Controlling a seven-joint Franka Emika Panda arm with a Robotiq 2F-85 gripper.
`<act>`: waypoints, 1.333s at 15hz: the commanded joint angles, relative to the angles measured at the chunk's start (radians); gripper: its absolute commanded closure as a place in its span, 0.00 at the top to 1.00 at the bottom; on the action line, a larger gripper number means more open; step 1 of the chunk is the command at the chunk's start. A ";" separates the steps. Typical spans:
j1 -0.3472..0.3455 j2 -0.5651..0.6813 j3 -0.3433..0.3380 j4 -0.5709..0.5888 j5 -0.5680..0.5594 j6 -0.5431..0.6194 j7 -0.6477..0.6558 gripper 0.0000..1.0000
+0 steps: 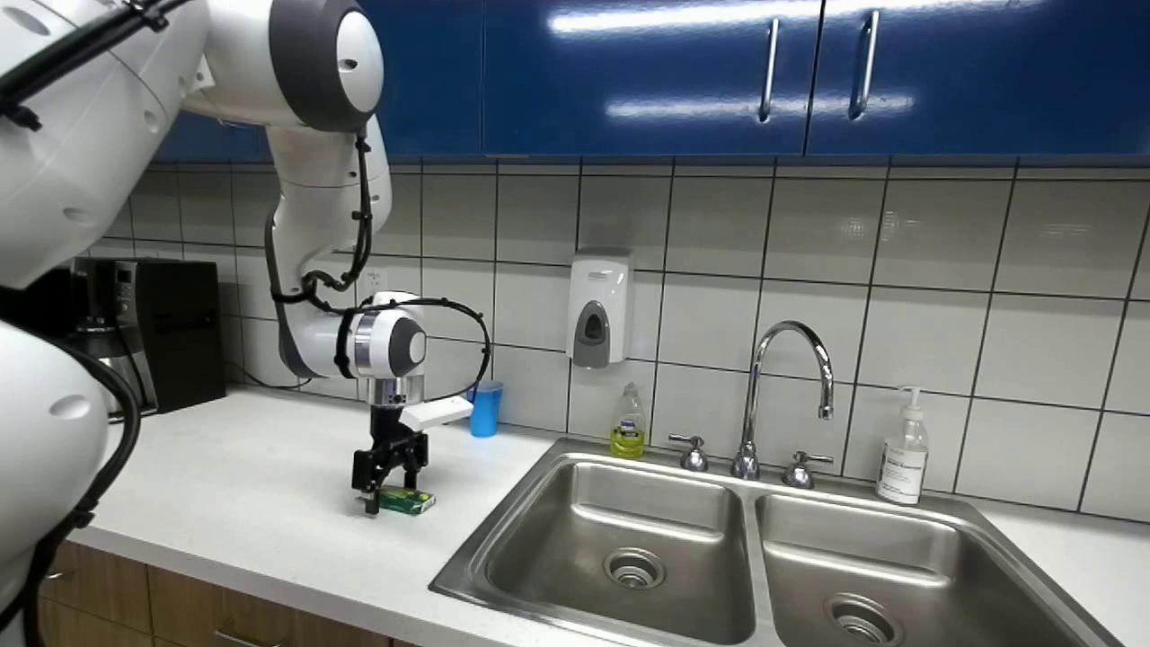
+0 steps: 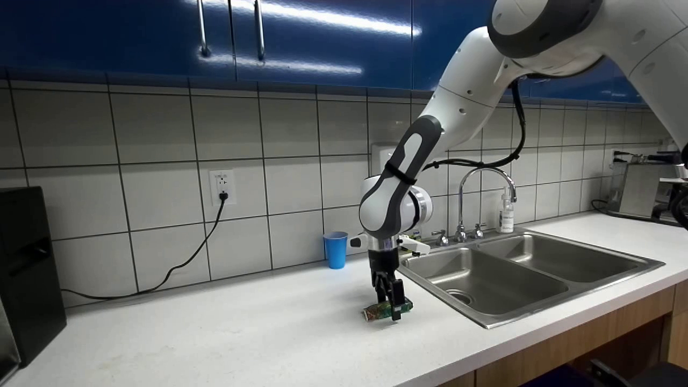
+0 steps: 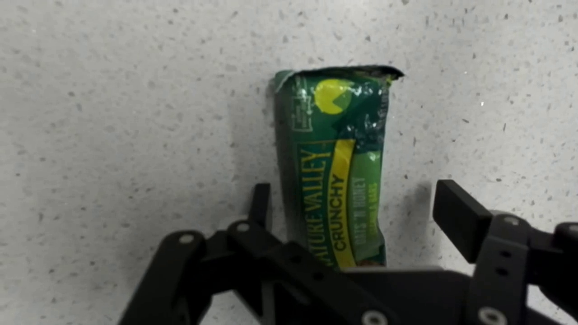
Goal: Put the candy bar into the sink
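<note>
The candy bar, in a green and yellow wrapper, lies flat on the white counter. It also shows in both exterior views. My gripper points down with its fingers spread on either side of the bar, with a gap on each side. The gap is wider on the right in the wrist view. The near end of the bar is hidden behind the gripper body. The gripper is low over the counter in both exterior views. The sink's left-hand basin is beside it, also seen in an exterior view.
A blue cup stands by the tiled wall behind the gripper. A yellow soap bottle, chrome faucet and pump bottle stand along the sink's back edge. A black appliance is at the counter's far end.
</note>
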 commanded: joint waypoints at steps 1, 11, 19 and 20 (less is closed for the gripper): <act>-0.014 0.009 0.004 0.018 0.000 -0.009 -0.015 0.60; -0.002 0.006 -0.011 0.032 -0.007 -0.019 0.012 0.15; 0.003 -0.071 -0.022 -0.013 -0.012 -0.035 0.048 0.15; 0.003 -0.082 -0.023 -0.019 -0.012 -0.034 0.053 0.15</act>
